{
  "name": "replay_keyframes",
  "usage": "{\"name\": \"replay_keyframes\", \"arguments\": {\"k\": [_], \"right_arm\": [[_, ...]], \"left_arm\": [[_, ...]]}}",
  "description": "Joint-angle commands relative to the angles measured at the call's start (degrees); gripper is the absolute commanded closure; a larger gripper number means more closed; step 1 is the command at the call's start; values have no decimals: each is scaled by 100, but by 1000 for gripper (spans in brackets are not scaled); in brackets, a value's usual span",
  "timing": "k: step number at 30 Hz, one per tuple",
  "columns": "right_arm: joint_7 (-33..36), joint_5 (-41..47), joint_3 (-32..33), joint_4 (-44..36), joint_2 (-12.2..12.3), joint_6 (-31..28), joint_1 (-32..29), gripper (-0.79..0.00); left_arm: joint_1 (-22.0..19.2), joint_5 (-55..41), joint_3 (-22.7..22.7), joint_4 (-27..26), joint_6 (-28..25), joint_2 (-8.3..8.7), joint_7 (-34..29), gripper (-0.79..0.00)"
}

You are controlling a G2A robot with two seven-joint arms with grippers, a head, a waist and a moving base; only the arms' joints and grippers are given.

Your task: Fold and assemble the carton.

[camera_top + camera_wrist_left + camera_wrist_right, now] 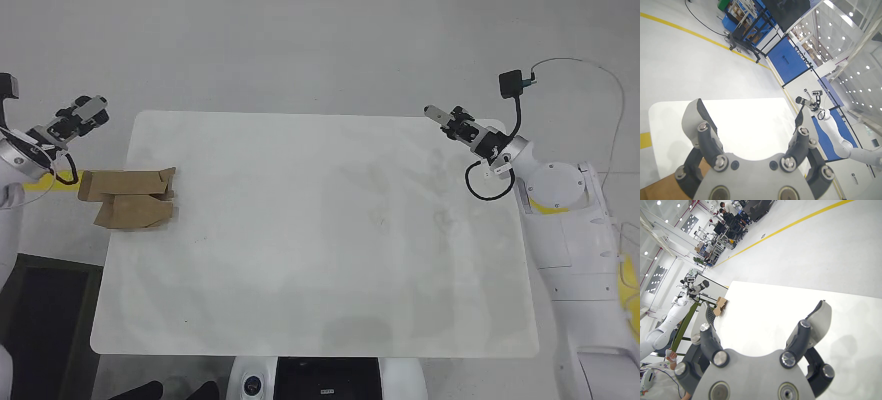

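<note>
Both open, empty: my left gripper (88,108) sits near the unassembled carton (128,198) mid-left, right gripper (441,114) upper right, likely staged for pickup.

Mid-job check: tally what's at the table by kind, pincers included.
Flat brown cardboard carton: 1
Open grey pincers: 2, the left pincer and the right pincer
White rounded table: 1
Total: 4
</note>
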Motion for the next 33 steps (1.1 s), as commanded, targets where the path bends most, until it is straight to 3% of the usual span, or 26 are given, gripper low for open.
{"name": "replay_keyframes", "arguments": {"k": [1, 15, 27, 33], "right_arm": [[0, 0, 0, 0, 0, 0, 0, -785], [0, 0, 0, 0, 0, 0, 0, -785], [0, 0, 0, 0, 0, 0, 0, -785], [0, 0, 0, 0, 0, 0, 0, -785]], "left_arm": [[-44, 72, -36, 194, 12, 2, 80, -785], [-216, 1491, -164, 1196, 327, 61, 1277, -785], [-211, 2193, -108, 1538, 834, 50, 1718, -785], [-194, 2294, -54, 1695, 1166, 8, 1642, -785]]}}
